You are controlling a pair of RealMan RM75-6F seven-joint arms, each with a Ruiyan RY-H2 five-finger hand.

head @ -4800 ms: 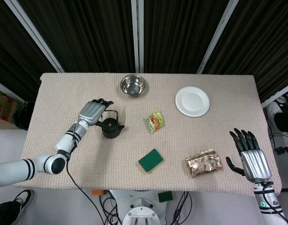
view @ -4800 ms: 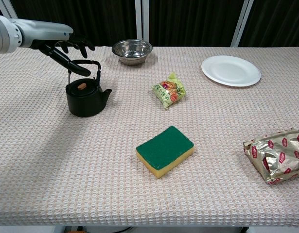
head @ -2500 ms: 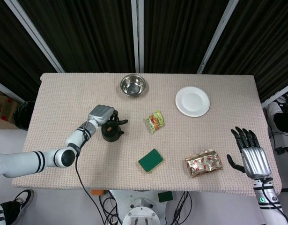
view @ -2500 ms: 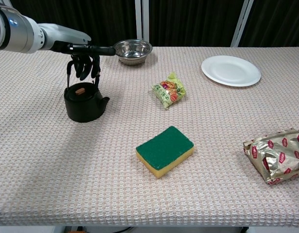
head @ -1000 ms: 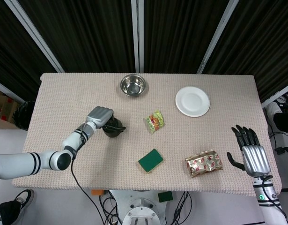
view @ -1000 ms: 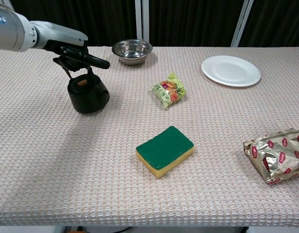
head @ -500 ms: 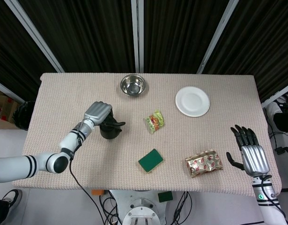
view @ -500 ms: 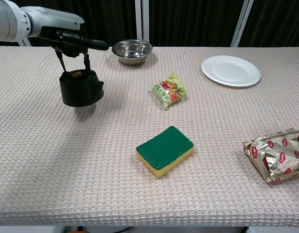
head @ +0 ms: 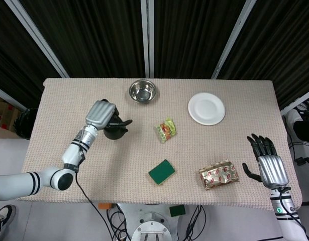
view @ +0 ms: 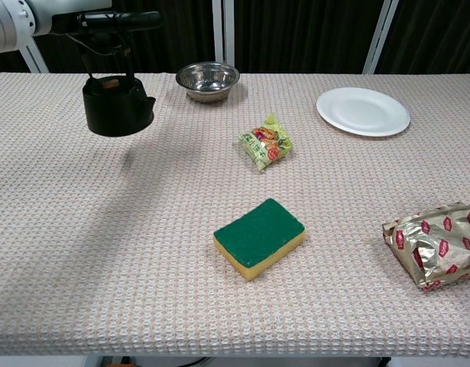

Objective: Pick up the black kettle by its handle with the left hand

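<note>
The black kettle [view: 116, 107] hangs in the air above the table's left side, its shadow on the cloth below it. My left hand [head: 101, 114] grips its wire handle from above; in the chest view the hand [view: 105, 21] sits at the top left edge. In the head view the kettle [head: 115, 131] shows just right of the hand, partly hidden by it. My right hand [head: 270, 168] is open over the table's front right corner, holding nothing.
A steel bowl [view: 208, 79] stands at the back, a white plate [view: 363, 111] at the back right. A green snack packet [view: 266, 143] lies mid-table, a green sponge [view: 259, 237] nearer the front, and a gold foil bag [view: 437, 245] at the right edge.
My left hand has closed on the kettle's handle and raised the kettle off the table, higher than half a second ago. The right hand has barely moved.
</note>
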